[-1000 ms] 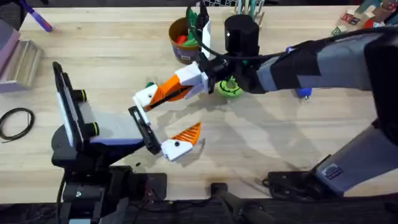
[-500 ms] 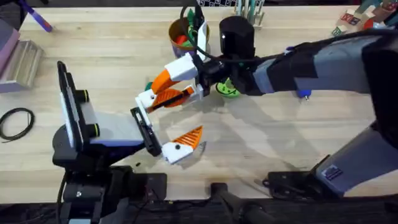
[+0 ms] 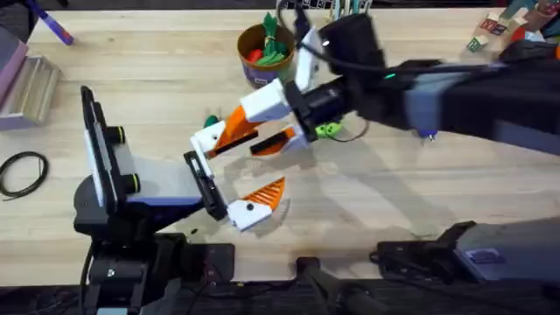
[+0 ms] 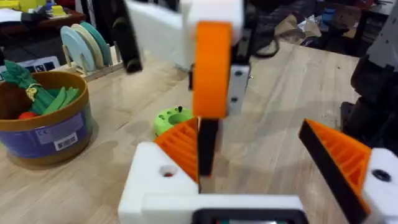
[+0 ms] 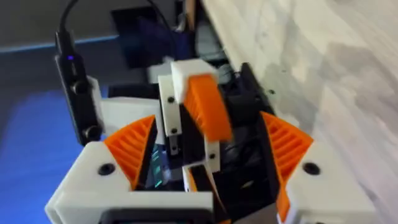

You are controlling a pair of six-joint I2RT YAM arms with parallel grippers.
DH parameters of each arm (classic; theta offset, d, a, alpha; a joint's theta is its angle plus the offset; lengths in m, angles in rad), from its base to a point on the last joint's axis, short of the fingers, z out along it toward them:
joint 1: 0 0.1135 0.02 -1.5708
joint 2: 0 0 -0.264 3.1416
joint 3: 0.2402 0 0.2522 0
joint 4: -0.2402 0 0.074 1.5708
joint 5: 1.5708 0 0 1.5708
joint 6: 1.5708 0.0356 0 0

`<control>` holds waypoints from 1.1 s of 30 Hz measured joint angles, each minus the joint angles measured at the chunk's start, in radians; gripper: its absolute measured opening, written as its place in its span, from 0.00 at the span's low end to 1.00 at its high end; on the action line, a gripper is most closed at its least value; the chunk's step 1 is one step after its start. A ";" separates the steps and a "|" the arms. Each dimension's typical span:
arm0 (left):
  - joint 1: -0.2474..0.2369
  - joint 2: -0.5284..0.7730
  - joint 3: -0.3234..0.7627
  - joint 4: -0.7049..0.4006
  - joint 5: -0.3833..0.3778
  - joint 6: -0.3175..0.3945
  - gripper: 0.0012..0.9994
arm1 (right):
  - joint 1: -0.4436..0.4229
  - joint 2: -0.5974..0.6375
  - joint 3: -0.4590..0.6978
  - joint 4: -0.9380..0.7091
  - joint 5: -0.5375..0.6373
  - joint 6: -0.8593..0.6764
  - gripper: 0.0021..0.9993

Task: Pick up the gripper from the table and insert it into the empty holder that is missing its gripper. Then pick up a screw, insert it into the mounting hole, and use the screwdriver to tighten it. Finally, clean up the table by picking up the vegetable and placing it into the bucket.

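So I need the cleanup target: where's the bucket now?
In the overhead view the bucket stands at the table's far edge, near the middle, just beyond the right gripper, with greens and something red inside.

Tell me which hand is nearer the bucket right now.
Right. The right hand reaches across mid-table, just below and beside the bucket. The left hand sits farther toward the near edge, with the right hand between it and the bucket.

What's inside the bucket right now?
The bucket holds a green leafy vegetable and something red. Its bottom is covered by them, so anything lower can't be seen.
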 joint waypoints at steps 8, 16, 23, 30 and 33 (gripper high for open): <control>0.000 0.000 0.000 0.000 0.000 0.000 0.99 | -0.107 -0.288 0.000 -0.347 0.270 -0.229 0.92; 0.000 0.000 0.000 0.000 0.000 0.000 0.99 | -0.285 -0.441 0.017 -0.664 0.538 -0.387 0.92; 0.000 0.000 0.000 0.000 0.000 0.000 0.99 | -0.325 -0.441 0.178 -0.924 0.777 -0.517 0.92; 0.000 0.000 0.000 0.000 0.000 0.000 0.99 | -0.325 -0.401 0.351 -1.089 0.996 -0.576 0.92; 0.000 0.000 0.000 0.000 0.000 0.000 0.99 | -0.312 -0.326 0.436 -1.163 1.065 -0.580 0.92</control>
